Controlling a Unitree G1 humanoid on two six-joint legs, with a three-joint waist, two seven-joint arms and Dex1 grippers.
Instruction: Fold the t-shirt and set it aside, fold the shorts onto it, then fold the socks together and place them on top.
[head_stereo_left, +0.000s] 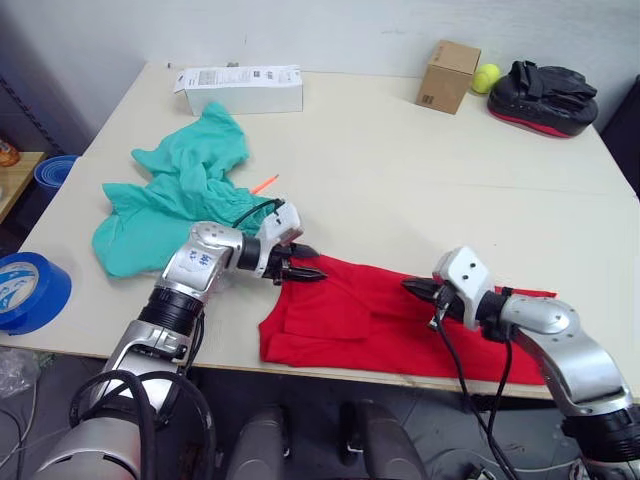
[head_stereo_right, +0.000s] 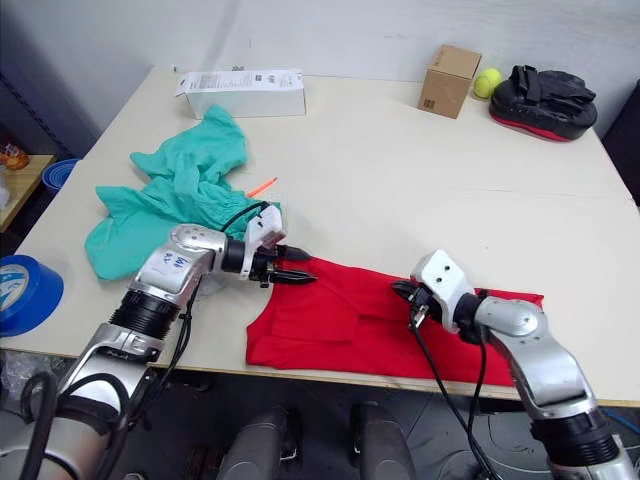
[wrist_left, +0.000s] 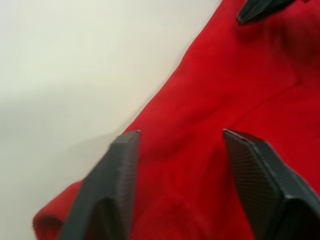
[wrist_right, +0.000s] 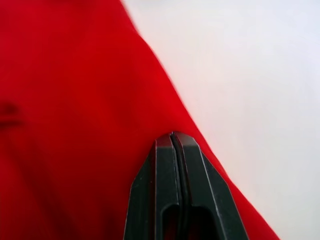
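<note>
The left hand (head_stereo_left: 308, 272) hovers over the far left edge of the t-shirt (head_stereo_left: 370, 322), its fingers (wrist_left: 107, 185) spread apart above the red cloth. The right hand (head_stereo_left: 412, 287) sits at the shirt's far edge with its fingers pressed together; whether cloth is pinched between them is unclear. The shirt lies partly folded along the desk's (head_stereo_left: 400, 170) near edge, the shorts (head_stereo_left: 175, 195) crumpled to its left. Print on the white box (head_stereo_left: 240, 88) is unreadable.

Lab: cluttered table (head_stereo_left: 400, 180), cardboard box (head_stereo_left: 447, 76)
</note>
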